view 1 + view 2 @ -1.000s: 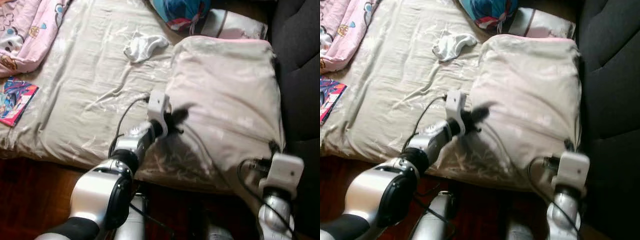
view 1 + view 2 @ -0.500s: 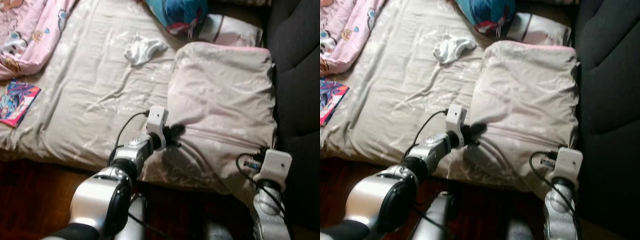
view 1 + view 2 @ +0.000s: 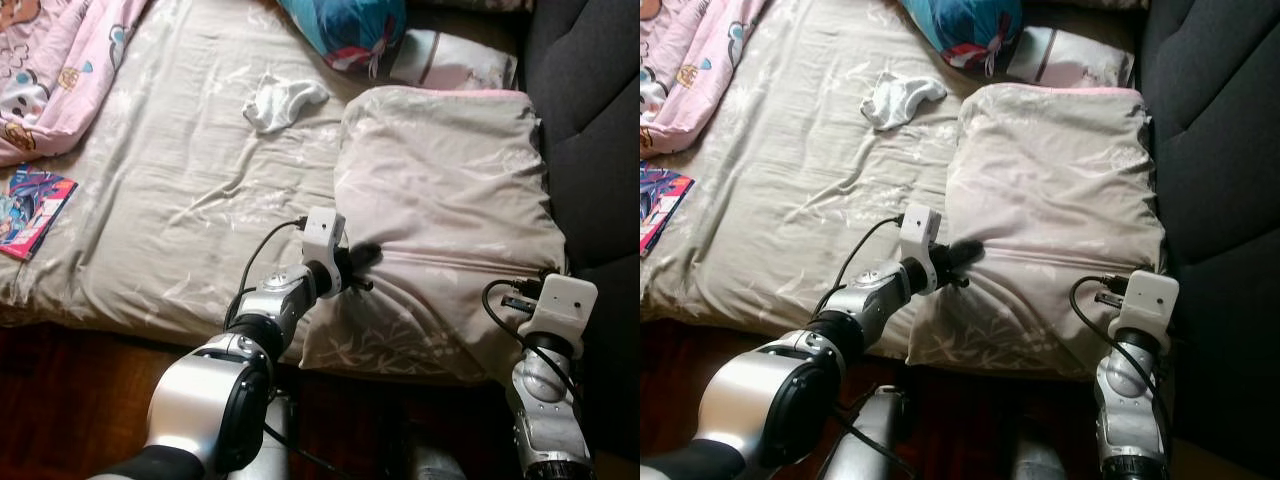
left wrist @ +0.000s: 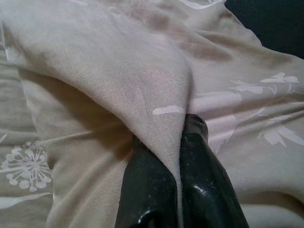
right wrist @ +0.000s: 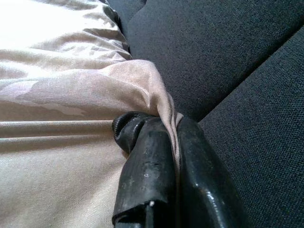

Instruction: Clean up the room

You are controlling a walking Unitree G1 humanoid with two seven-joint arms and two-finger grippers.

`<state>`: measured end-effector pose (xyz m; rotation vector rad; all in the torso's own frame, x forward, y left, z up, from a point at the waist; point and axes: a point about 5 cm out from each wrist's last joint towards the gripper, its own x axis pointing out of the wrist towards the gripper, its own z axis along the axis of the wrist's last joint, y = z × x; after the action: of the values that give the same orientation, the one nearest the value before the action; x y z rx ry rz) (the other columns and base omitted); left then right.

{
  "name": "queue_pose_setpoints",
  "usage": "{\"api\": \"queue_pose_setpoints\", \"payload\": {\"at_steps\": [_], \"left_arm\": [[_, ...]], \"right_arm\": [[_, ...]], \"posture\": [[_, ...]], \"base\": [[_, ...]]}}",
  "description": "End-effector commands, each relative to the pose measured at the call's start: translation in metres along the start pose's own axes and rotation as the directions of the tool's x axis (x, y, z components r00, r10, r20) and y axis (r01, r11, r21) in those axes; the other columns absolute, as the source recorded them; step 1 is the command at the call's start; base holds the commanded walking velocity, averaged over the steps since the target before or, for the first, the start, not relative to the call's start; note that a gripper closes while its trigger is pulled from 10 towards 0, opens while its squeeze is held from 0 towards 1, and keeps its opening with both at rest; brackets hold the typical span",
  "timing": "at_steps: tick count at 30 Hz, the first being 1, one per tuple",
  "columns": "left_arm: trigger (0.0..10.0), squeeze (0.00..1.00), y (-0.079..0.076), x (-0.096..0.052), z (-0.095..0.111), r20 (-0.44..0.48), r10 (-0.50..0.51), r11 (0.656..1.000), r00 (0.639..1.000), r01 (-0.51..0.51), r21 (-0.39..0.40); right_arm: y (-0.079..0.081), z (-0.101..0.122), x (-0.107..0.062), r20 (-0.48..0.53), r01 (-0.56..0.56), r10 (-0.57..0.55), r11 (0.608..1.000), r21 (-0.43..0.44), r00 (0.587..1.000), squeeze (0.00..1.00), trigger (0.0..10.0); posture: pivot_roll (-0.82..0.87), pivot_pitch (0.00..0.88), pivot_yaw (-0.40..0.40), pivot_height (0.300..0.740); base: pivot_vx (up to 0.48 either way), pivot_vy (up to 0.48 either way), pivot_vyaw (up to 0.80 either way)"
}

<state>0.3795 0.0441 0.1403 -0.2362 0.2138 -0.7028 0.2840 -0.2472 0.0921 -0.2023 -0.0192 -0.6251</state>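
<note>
left eye view: a beige cloth (image 3: 445,230) with pale flower prints lies on the bed (image 3: 170,200) beside a dark padded headboard (image 3: 590,110). a white sock (image 3: 283,100) lies nearby. left wrist view: the left gripper (image 4: 176,156) pinches a soft fold. right wrist view: the right gripper (image 5: 166,142) pinches the cloth's corner.

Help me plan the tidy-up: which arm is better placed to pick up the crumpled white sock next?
Left, probably. The left gripper pinches the beige floral cloth on the side nearer the crumpled white sock; the right gripper grips its far corner beside the dark grey headboard.
</note>
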Motion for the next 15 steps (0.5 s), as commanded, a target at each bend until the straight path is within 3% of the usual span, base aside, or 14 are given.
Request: {"api": "queue_pose_setpoints", "payload": {"at_steps": [1,15], "left_arm": [[10.0,0.00,0.053,-0.034,-0.002,0.014,0.217,0.976,0.976,-0.217,-0.033],[10.0,0.00,0.054,-0.037,-0.004,0.025,0.194,0.980,0.981,-0.193,-0.053]], "right_arm": [[-0.092,-0.011,0.009,-0.013,0.417,-0.417,0.909,-0.029,0.909,1.00,10.0],[-0.089,-0.001,0.015,0.050,0.420,-0.419,0.908,-0.014,0.907,1.00,10.0]], "posture": [[-0.02,0.437,0.072,0.740],[-0.02,0.420,0.074,0.740]], "base": [[0.000,0.000,0.00],[0.000,0.000,0.00]]}}
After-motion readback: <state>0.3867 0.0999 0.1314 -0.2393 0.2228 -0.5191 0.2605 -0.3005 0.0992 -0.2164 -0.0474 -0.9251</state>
